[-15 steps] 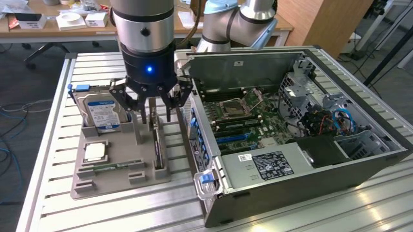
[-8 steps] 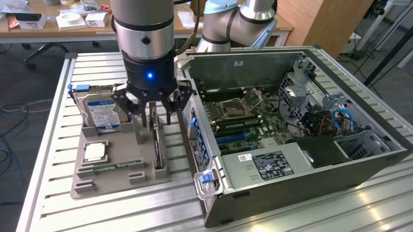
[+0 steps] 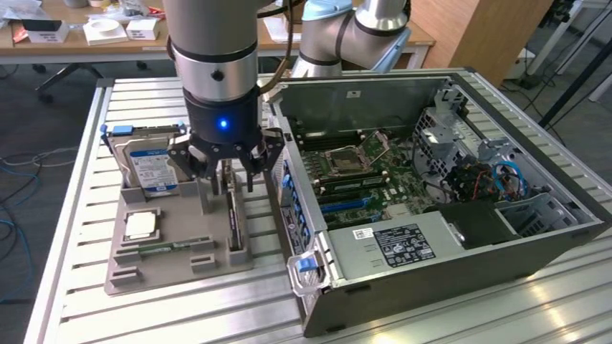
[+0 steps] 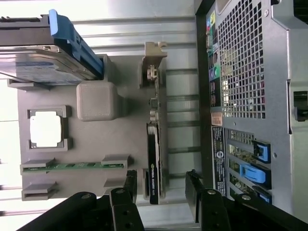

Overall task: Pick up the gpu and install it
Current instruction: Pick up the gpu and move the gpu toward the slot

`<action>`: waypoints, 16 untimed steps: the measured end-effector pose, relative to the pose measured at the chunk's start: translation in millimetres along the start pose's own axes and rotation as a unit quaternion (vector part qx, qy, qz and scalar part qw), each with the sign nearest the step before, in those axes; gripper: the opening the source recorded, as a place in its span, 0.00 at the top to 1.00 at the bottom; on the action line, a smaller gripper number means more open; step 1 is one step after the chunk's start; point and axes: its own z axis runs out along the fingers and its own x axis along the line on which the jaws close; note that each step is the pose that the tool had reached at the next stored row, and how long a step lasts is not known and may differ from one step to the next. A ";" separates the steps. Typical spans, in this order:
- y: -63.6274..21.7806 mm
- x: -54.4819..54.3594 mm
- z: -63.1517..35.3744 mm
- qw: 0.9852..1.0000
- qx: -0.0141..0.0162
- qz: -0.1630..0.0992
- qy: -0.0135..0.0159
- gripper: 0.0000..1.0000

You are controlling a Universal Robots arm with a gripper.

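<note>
Your hand (image 3: 228, 179) hangs over the grey tray (image 3: 172, 266) with its jaws spread wide and nothing gripped between them. The gpu (image 3: 232, 215) stands on its long edge in a slot of that tray, along the side nearest the computer case (image 3: 449, 236), and it has not been lifted out.

In the wrist view you look straight down on the card's thin black edge (image 4: 153, 159), with its pale metal bracket (image 4: 154, 62) at the end away from the hand (image 4: 161, 187). One black finger (image 4: 131, 185) sits on each side of the card's near end. You can see a gap between the card and each finger, wider on the side towards the case.

Elsewhere on the tray, at the exterior view's left, the blue-labelled hard drive (image 3: 148, 168) stands upright, a processor chip (image 3: 142, 226) lies flat in its square pocket, and the green memory stick (image 3: 158, 249) sits in a narrow slot nearer the tray's front edge.

The case lies on the slatted table (image 3: 86, 215) at the exterior view's right, just beside the tray, open on top so that you see the motherboard (image 3: 363, 172) inside.
</note>
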 end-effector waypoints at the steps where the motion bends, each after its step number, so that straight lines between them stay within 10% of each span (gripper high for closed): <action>1: -0.1 0.0 1.8 1.000 0.000 0.000 0.000 0.47; 16: -1.3 0.7 29.1 1.000 0.000 0.000 0.000 0.47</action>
